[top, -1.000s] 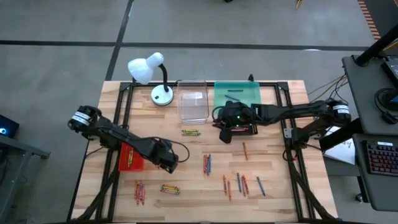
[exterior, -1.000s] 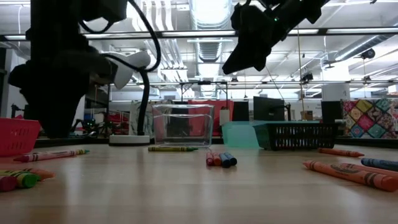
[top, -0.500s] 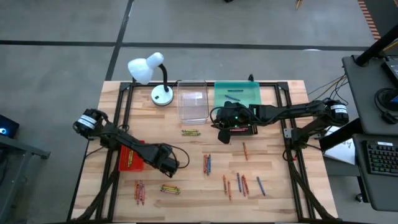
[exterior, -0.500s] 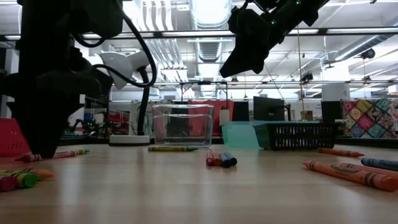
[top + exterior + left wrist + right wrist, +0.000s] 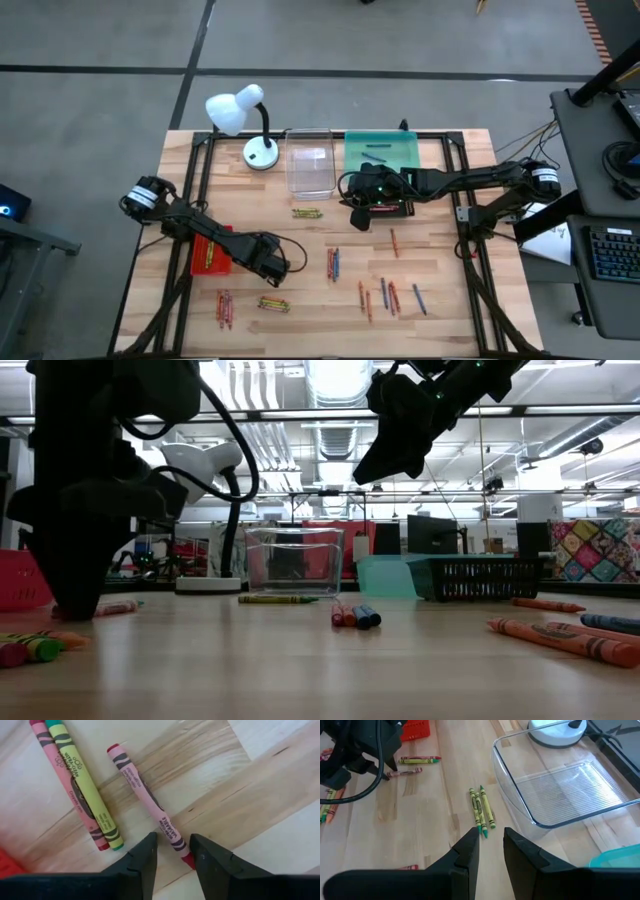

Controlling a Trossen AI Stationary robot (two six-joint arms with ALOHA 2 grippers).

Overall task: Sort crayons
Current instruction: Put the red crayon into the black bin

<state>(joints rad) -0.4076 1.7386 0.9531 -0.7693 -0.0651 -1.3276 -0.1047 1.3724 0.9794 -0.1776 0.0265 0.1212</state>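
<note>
Now the left gripper (image 5: 172,851) is down at the tabletop, its two dark fingers spread just wide enough to straddle the near end of a pale pink paper-wrapped wax crayon (image 5: 148,802) with a red tip. The crayon's red end lies in the gap between the fingertips and is not yet pinched. Just to one side of that crayon, apart from the jaws, lie a second pink crayon and a yellow-green crayon (image 5: 85,782), touching each other along their length.

To do this pick well, I judge the fingers should close gently and squarely across the wrapper, a little further up from the tip than they now sit, so the stick does not pivot or squirt out. The crayon lies at a slant to the jaws, so a small wrist turn first would help.

The right gripper (image 5: 488,842) waits raised above the table, fingers parted and holding nothing, over three green and yellow crayons (image 5: 481,810) beside the clear glass tray (image 5: 515,800). More crayons lie scattered on the wooden table (image 5: 440,320). Nearby, behind the left claw, sits the red mesh tray (image 5: 207,253).

Dark print runs along each wrapper, in the usual crayon label style, but I cannot read the words.
</note>
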